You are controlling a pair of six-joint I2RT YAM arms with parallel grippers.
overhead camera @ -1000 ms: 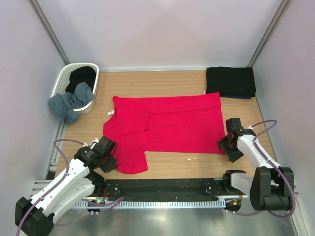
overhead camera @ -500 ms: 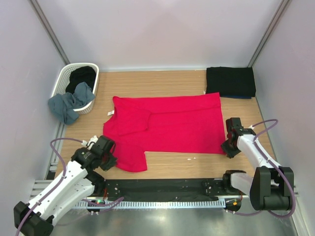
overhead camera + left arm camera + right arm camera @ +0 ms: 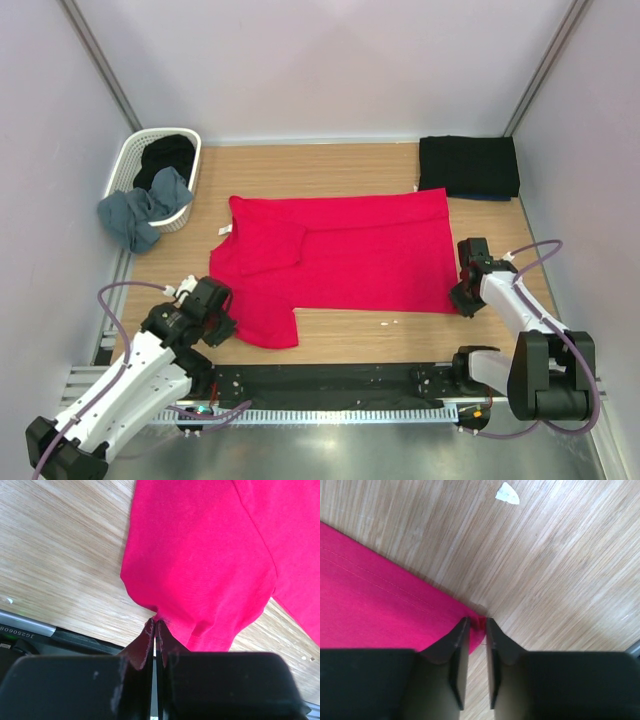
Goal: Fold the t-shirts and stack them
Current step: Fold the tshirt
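Red t-shirt [image 3: 345, 250] lies flat mid-table, right of the white basket [image 3: 135, 165]; left gripper [image 3: 154, 630] pinches its sleeve hem, right gripper [image 3: 477, 630] is closing on its bottom corner.

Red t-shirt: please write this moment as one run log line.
red t-shirt: flat on table | left gripper: shut on sleeve | right gripper: closing on hem corner

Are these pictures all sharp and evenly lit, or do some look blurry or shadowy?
Top external view: even, soft light, crisp all over, and the red t-shirt casts almost no shadow. Left wrist view: the shirt's cloth and the table grain are sharp, while the dark fingers close to the lens look soft. Right wrist view: wood grain crisp, fingers slightly blurred, dark housing along the bottom.
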